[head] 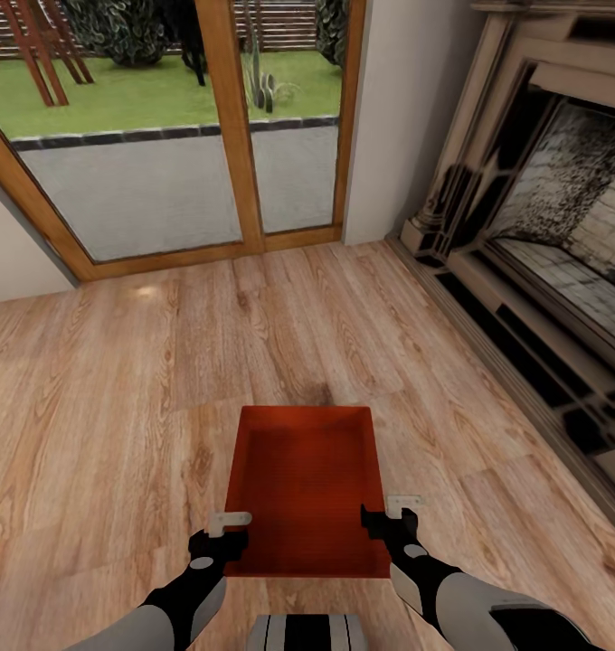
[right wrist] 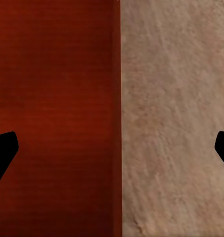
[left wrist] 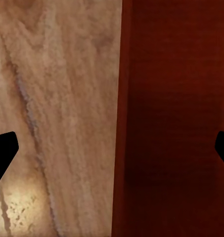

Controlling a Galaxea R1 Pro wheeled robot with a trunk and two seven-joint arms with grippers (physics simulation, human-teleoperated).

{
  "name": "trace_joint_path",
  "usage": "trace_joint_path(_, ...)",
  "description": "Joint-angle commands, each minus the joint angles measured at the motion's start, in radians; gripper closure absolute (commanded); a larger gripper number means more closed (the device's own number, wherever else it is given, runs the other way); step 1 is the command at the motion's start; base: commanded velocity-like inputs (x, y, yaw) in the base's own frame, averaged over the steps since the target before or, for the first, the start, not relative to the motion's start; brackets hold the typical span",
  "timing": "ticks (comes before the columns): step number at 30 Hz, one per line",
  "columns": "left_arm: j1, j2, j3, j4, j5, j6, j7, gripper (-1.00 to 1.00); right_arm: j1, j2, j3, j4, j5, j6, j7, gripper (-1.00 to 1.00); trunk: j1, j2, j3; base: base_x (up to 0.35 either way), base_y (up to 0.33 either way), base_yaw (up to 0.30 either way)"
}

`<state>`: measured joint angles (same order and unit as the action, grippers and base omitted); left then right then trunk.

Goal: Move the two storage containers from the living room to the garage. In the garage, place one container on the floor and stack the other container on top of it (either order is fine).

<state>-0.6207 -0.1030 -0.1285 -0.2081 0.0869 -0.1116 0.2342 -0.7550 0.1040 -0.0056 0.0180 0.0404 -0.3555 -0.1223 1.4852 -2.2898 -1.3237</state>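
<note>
The left gripper [head: 228, 529] and right gripper [head: 391, 514] stand wide open, each astride a side wall of the storage container [head: 303, 484] on the wood floor [head: 118, 389], holding nothing, so closing and lifting seems next.

The storage container [head: 303, 488] looks like plain red-orange plastic, matt, with a faint fine ribbing on the inside, nothing shiny about it. The floor [head: 118, 380] is light wood plank with strong grain and knots and a soft satin sheen; there's one small bright glint on it. The door frame [head: 231, 117] is warm varnished wood around clear glass. The fireplace surround [head: 488, 181] reads as brownish carved stone with dark patches, and the inside is rough brick. The arms are glossy grey and black shells.
</note>
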Motion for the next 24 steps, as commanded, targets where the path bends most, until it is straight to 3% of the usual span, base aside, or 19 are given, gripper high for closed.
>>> trace_joint_path(1,-0.001,0.000,-0.009,0.001,0.009,-0.004,0.005,-1.00,-0.001,0.000,-0.001,0.002,0.004,-0.003,-0.005,-1.00,0.000,0.000,-0.001,0.000,0.000,0.000)
trace_joint_path(7,-0.001,0.000,-0.008,0.001,0.009,-0.003,0.005,-1.00,-0.001,0.000,-0.001,0.002,0.004,-0.003,-0.005,-1.00,0.015,-0.028,-0.013,0.000,0.000,0.000)
trace_joint_path(23,-0.001,-0.001,-0.009,0.001,0.009,-0.003,0.007,-1.00,-0.001,0.000,-0.001,0.002,0.003,-0.003,-0.006,-1.00,0.015,-0.028,-0.013,0.000,0.000,0.000)
trace_joint_path(24,-0.001,-0.001,-0.009,0.002,0.009,-0.003,0.007,1.00,-0.001,0.000,-0.001,0.002,0.003,-0.003,-0.007,-1.00,0.015,-0.028,-0.013,0.000,0.000,0.000)
